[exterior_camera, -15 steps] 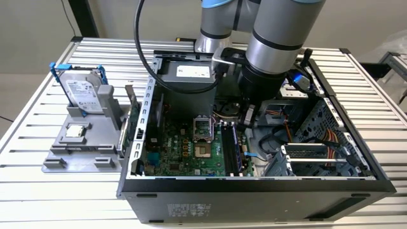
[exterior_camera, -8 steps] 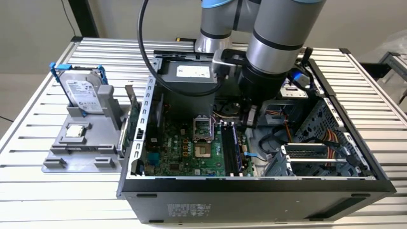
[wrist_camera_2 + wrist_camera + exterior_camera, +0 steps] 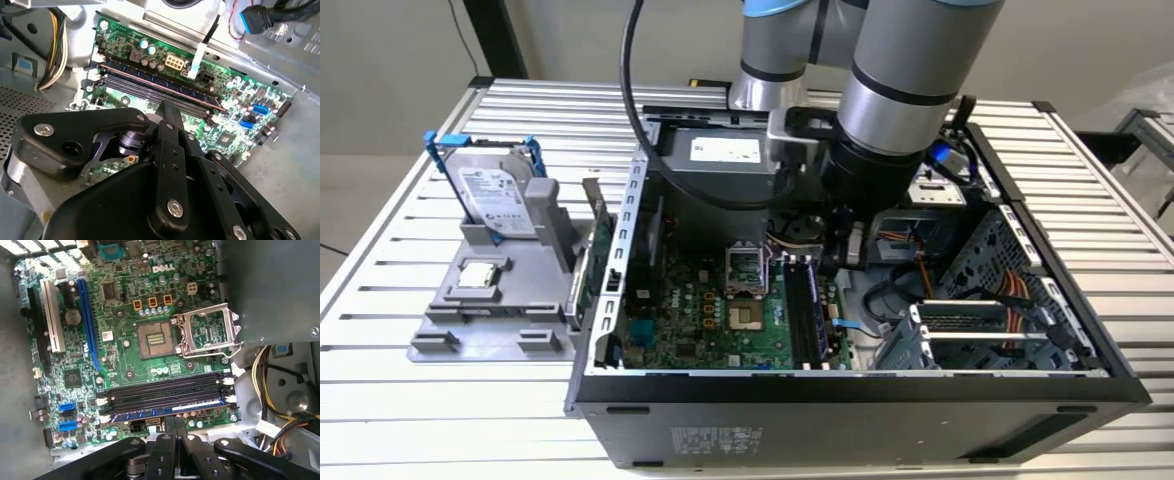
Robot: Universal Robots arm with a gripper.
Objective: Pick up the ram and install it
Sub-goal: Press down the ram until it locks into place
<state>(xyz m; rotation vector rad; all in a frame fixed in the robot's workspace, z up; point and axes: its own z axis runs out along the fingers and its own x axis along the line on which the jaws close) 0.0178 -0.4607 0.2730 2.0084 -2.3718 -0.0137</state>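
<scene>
Your claw (image 3: 175,432) looks clenched, fingers together, just above the memory slots (image 3: 167,395) holding the ram (image 3: 170,408).

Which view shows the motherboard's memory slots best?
The first wrist view: the memory slots lie in full length, white latches visible at both ends, nothing across them. The second wrist view shows them at a slant, their near side behind the gripper. The exterior view shows them from afar inside the case, beside the arm.
</scene>
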